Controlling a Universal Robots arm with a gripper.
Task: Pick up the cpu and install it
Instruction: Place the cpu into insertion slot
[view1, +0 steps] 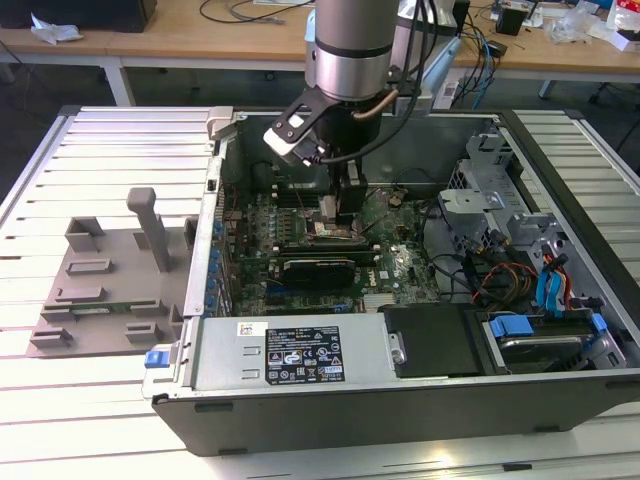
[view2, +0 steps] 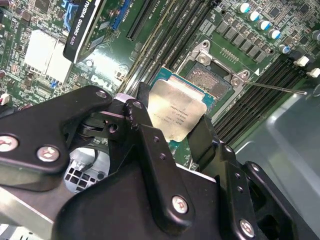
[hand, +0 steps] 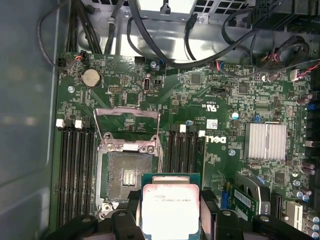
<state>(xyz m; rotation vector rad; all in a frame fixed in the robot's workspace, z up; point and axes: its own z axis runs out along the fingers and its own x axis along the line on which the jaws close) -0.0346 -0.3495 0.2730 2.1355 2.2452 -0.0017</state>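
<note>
Black-and-white label on grey box, white lettering on motherboard (fine print on cpu)

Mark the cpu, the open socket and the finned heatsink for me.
cpu (hand: 170, 212): first wrist view, middle of its silvery top plate.
socket (hand: 128, 176): first wrist view, its bare contact field.
heatsink (hand: 265, 141): first wrist view, centre of its fins.
</note>
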